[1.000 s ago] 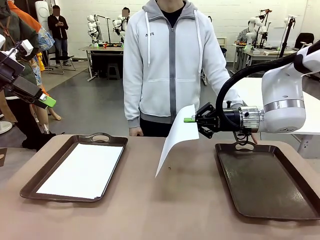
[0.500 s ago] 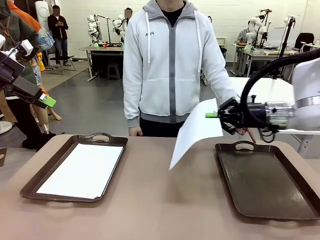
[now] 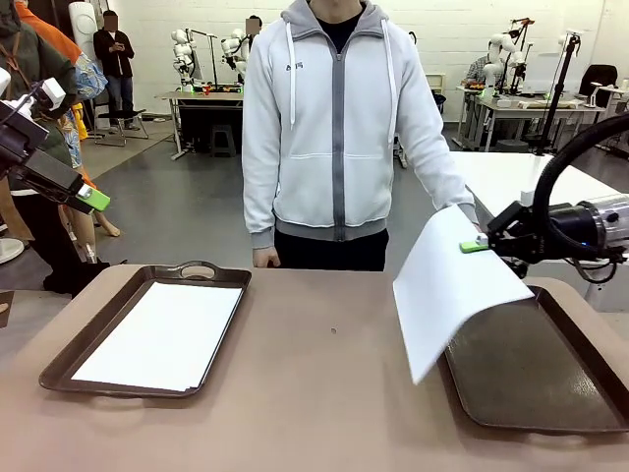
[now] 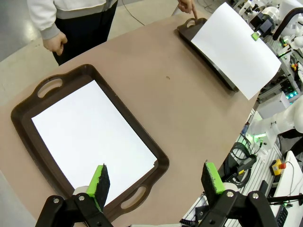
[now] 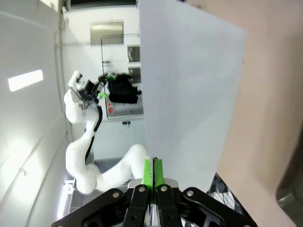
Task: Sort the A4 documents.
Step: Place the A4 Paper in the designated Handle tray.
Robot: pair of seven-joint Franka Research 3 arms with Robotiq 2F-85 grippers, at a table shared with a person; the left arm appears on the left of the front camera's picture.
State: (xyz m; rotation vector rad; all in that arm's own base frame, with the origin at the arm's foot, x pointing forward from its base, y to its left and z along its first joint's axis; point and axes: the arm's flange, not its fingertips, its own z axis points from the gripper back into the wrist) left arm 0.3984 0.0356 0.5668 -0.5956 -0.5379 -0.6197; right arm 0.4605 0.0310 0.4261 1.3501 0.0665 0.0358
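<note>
Two dark brown handled trays sit on the counter [image 3: 324,393], one toward each side. The left tray [image 3: 88,339] holds a stack of white A4 sheets [image 3: 162,334] lying flat and covering most of its floor, with a narrow strip of dark bottom showing around them; in the left wrist view the stack's near corner looks slightly fanned. The right tray [image 3: 550,379] shows bare dark floor where it can be seen.

One more A4 sheet [image 3: 447,290] hangs in the air over the left part of the right tray, its lower corner drooping past the tray's left rim toward the counter. The right hand [image 3: 482,244] is clamped tight on the sheet's upper edge, green pads pressed together on the paper, and reaches in sideways from the right above the tray's far end. The left hand [image 4: 156,182] stands wide apart with nothing between its fingers, held high above the near end of the left tray.

The middle of the counter between the trays is open brown surface with a small dark speck [image 3: 333,330]. Both trays lie close to the counter's side edges.

A person in a light grey hooded jacket [image 3: 334,128] stands at the far edge, centred. One of the person's hands [image 4: 187,5] rests at the far handle of the right tray, just behind the held sheet; the other [image 4: 54,43] hangs by the far edge, near the left tray's far handle.
</note>
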